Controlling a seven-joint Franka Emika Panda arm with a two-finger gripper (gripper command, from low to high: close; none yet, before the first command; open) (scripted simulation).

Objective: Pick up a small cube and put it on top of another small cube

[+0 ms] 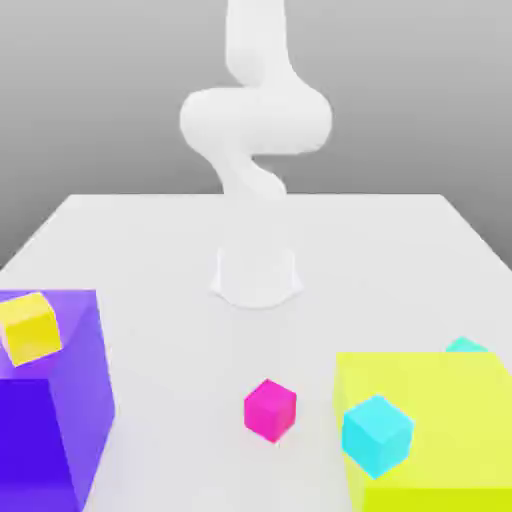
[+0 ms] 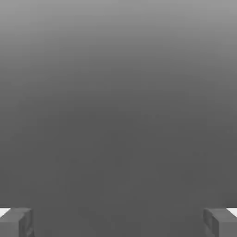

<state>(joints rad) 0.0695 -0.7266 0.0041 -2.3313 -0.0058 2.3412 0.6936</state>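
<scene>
The gripper [image 2: 118,224] is held wide apart and empty, since the small teal-green cube [image 1: 466,346], half hidden behind the large yellow block [image 1: 440,395], is not yet approached.

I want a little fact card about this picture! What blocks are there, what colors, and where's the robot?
robot: white arm rising from its base at the back middle of the table
gripper: gripper open, fingers wide apart, nothing between them
big blocks: purple block at the exterior view's left; yellow-green block at its right
small cubes: yellow cube on the purple block; magenta cube on the table; sky-cyan cube on the yellow-green block
teal-green cube: teal-green cube peeking from behind the yellow-green block
stacking: not started
</scene>
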